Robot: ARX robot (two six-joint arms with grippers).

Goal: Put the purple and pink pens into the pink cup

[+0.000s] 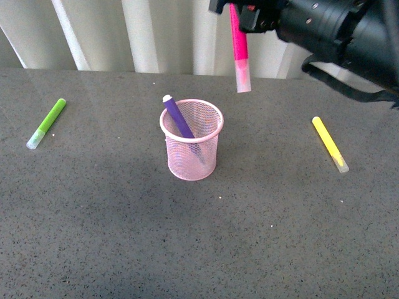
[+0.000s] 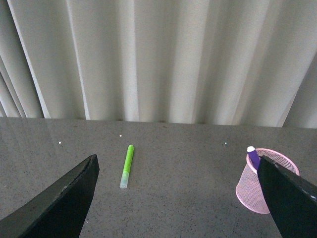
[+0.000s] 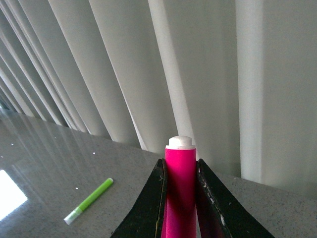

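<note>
The pink cup (image 1: 192,148) stands upright on the grey table, mid-centre in the front view. The purple pen (image 1: 179,119) leans inside it, white end sticking above the rim. My right gripper (image 1: 235,11) is shut on the pink pen (image 1: 240,53) and holds it upright, clear cap down, high above the table, above and to the right of the cup. In the right wrist view the pink pen (image 3: 180,193) sits clamped between both fingers. My left gripper (image 2: 178,198) is open and empty; it is out of the front view. The cup (image 2: 260,191) and purple pen (image 2: 253,157) show beside its right finger.
A lime green marker (image 1: 47,123) lies at the table's left; it also shows in the left wrist view (image 2: 127,166) and the right wrist view (image 3: 89,201). A yellow marker (image 1: 330,144) lies at the right. White curtains hang behind the table's far edge.
</note>
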